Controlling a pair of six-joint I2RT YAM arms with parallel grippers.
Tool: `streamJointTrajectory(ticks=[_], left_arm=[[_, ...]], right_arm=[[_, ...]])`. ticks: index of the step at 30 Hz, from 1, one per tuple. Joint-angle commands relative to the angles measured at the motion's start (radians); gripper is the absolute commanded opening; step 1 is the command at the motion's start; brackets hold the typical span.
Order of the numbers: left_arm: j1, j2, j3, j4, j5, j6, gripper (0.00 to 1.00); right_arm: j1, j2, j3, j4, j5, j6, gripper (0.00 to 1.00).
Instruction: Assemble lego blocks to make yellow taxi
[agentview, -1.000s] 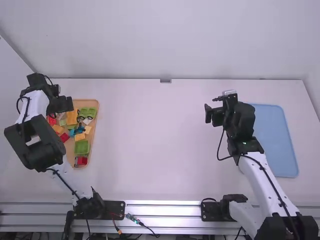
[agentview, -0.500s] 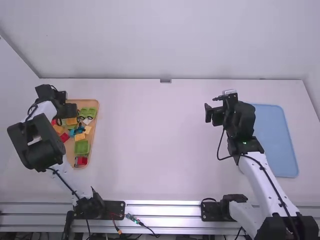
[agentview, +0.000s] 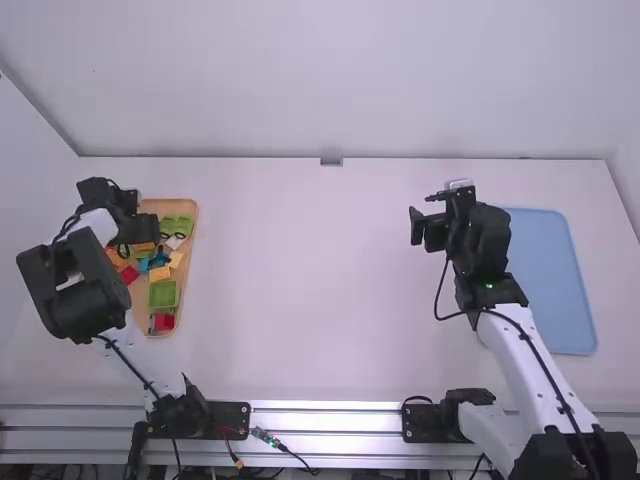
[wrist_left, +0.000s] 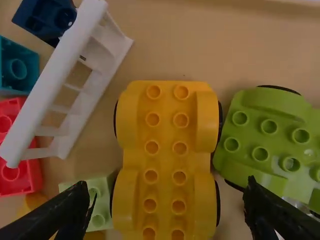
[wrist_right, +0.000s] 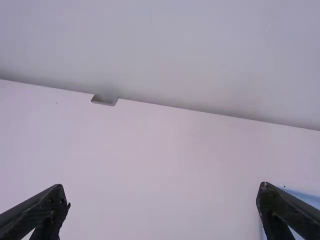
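Yellow car base (wrist_left: 166, 165), studs up

High view: left gripper (agentview: 142, 229) over the wooden tray (agentview: 190, 215); right gripper (agentview: 426, 213) near the blue tray (agentview: 560, 280).

Left wrist view: fingers parted; base's long axis runs between them, front end indeterminable; green car base (wrist_left: 270, 137) beside, askew.

Right wrist view: fingers wide apart.

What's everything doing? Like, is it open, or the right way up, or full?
Left gripper: open, around the yellow car base
Right gripper: open
Yellow car base: studs up, nothing stacked on it
Green car base: studs up
Orange tray: holding blocks
Blue tray: lying flat
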Motion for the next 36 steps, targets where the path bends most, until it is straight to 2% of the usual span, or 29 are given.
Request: streamJointTrajectory(ticks=[1, 17, 31, 36], left_arm=[[-0.003, -0.003, -0.026, 0.003, 0.015, 0.003, 0.79], [-0.003, -0.003, -0.085, 0.061, 0.011, -0.012, 0.78], [-0.002, 0.003, -0.170, 0.222, 0.019, -0.037, 0.79], [-0.003, 0.003, -0.165, 0.209, 0.037, -0.037, 0.77]], right_arm=[[-0.002, 0.006, 0.037, 0.002, -0.006, 0.000, 0.99], [-0.001, 0.006, 0.037, 0.006, -0.006, 0.000, 0.99], [-0.003, 0.006, 0.037, 0.002, -0.002, 0.000, 0.99], [-0.002, 0.006, 0.037, 0.002, -0.005, 0.000, 0.99]])
